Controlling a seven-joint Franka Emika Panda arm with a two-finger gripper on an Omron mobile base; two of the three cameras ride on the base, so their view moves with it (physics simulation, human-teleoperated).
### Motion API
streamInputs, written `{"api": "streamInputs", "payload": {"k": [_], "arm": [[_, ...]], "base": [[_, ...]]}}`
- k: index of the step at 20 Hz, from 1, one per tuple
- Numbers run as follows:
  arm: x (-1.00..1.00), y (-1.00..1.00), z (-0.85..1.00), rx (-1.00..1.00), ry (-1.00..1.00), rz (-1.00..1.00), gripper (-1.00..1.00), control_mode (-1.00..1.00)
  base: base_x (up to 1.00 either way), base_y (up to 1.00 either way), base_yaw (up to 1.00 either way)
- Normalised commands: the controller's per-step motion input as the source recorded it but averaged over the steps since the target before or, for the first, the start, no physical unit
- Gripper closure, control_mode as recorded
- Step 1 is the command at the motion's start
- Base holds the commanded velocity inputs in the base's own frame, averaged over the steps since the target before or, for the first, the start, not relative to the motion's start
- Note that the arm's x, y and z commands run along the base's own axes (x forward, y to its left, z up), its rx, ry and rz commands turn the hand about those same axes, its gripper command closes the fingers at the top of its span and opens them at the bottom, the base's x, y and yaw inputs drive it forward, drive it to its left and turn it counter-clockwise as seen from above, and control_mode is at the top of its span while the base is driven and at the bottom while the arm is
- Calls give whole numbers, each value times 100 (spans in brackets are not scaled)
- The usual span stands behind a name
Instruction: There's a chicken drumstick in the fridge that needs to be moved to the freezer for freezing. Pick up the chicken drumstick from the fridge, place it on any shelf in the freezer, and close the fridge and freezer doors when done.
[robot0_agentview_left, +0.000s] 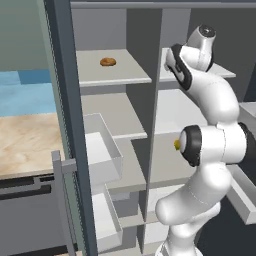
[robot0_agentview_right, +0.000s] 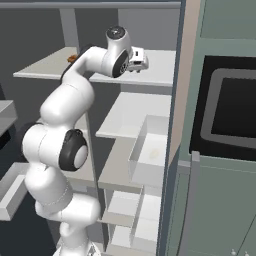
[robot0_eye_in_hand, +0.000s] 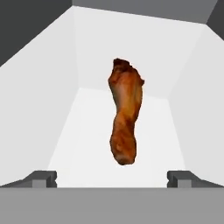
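Status: early stage, judged from the present layout. The drumstick (robot0_eye_in_hand: 125, 118) lies on a white fridge shelf (robot0_eye_in_hand: 87, 144) and is not yet grasped. Pick-up, transfer to the freezer, and closing of both doors remain to be done.

Gripper (robot0_eye_in_hand: 112, 178): in the hand view the two tips stand wide apart at the bottom edge, one on each side of the drumstick. The drumstick lies lengthwise along the view, between the tips and just beyond them. Neither tip touches it. The gripper holds nothing.

Arm: in the right base view the hand (robot0_agentview_right: 136, 60) reaches over an upper shelf (robot0_agentview_right: 155, 65) of the fridge. The drumstick cannot be made out in either base view; the arm covers that part of the shelf.

Unit: both compartments stand open. The freezer door (robot0_agentview_left: 67, 125) rises at the left in the left base view, and the fridge door (robot0_agentview_right: 175, 125) rises at the right in the right base view. The freezer, left of the fridge, shows white shelves and a clear bin (robot0_agentview_left: 102, 150). A round golden-brown item (robot0_agentview_left: 108, 62) sits on the upper freezer shelf; it is not the target. A small yellow-green item (robot0_agentview_left: 177, 144) shows lower in the fridge, beside the arm's elbow joint.

Next step, as a judgement: the gripper needs to advance until the tips straddle the drumstick, then close across its narrow width.
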Motion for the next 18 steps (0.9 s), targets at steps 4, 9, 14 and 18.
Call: {"api": "streamInputs", "payload": {"k": [4, 9, 14, 18], "arm": [[35, 0, -12, 0, 6, 0, -100, -100], [36, 0, -23, 0, 1, 0, -100, -100], [43, 0, -30, 0, 0, 1, -100, -100], [34, 0, -49, 0, 0, 2, 100, -100]], "base": [[0, 0, 0], [0, 0, 0], [0, 0, 0], [0, 0, 0]]}}
